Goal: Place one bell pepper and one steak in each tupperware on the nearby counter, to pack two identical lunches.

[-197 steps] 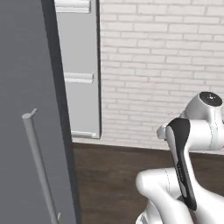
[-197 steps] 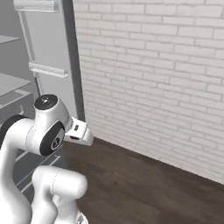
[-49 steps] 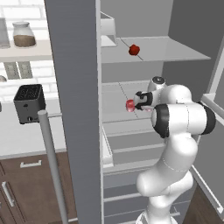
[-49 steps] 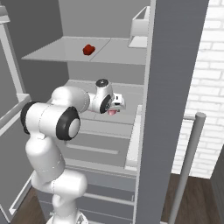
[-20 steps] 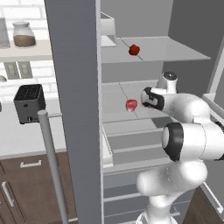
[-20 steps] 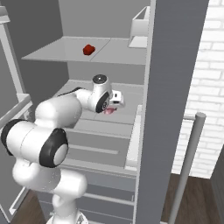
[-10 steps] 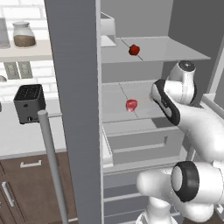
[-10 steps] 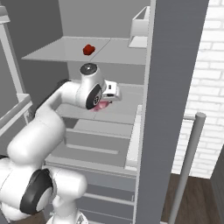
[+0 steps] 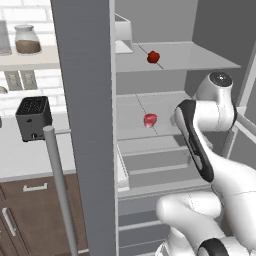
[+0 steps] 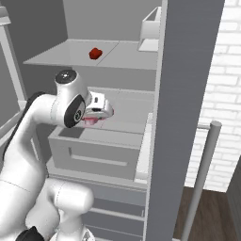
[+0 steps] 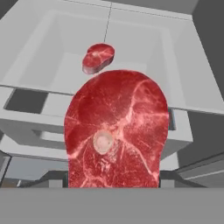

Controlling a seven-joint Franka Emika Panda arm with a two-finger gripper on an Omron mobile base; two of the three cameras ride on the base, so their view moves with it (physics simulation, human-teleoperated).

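Steak in my claw, lifted off the fridge shelf.

I have one steak pinched in the claw, jaws partly closed on it, in front of the open fridge above the drawer. A second steak lies on the middle shelf behind. A bell pepper sits on the upper shelf.

Held steak fills the hand's forward path.
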